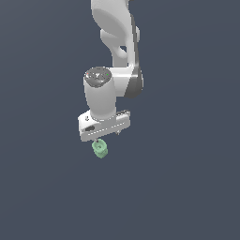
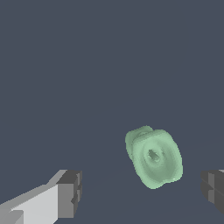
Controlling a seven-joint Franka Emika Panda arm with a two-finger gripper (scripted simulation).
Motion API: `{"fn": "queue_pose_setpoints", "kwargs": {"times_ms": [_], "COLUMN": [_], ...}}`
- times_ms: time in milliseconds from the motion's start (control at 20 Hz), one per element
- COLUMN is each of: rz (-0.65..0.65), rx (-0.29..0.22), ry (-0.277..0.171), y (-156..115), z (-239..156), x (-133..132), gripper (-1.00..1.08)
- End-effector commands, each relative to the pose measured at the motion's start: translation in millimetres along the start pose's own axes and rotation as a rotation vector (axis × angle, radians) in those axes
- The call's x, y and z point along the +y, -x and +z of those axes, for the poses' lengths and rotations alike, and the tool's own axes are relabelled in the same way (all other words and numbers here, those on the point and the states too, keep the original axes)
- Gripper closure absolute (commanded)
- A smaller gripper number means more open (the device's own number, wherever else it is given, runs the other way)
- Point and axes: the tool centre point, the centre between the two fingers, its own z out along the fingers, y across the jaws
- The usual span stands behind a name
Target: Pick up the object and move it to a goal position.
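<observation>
The object [image 1: 99, 149] is a small light-green stubby cylinder with a flanged, ringed end. It lies on the dark grey surface just below the white gripper [image 1: 108, 136] in the exterior view. In the wrist view the object [image 2: 154, 157] shows its ringed end with a central hole and sits in the gap between the two dark fingertips [image 2: 70, 192]. It is nearer to the fingertip at the frame's edge [image 2: 213, 189]. The gripper [image 2: 141, 193] is open, with its fingers wide apart and touching nothing. Whether the fingers reach down to the object's height I cannot tell.
The white arm [image 1: 117, 42] comes down from the top of the exterior view. A plain dark grey surface [image 1: 187, 187] spreads all around, with no other objects, edges or marker in view.
</observation>
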Motion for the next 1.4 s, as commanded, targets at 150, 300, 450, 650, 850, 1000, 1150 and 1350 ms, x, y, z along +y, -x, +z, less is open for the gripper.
{"fn": "queue_pose_setpoints", "kwargs": {"times_ms": [150,300,450,650,850,1000,1150,1350], "rz": [-0.13,-0.193,-0.245,-0.297,-0.33,-0.343,-0.341,-0.342], "rx": [-0.012,-0.017,-0.02,-0.024,-0.026,-0.026,-0.027,-0.027], "ry": [-0.004,-0.008,-0.011,-0.015,-0.017,-0.018,-0.019,-0.019], "y": [5,8,10,13,15,15,16,16], "z": [19,28,36,44,49,51,51,58], "x": [15,23,29,35,39,40,40,40], "gripper": [-0.92,-0.92,-0.92,-0.92,-0.92,-0.92,-0.92,-0.92]}}
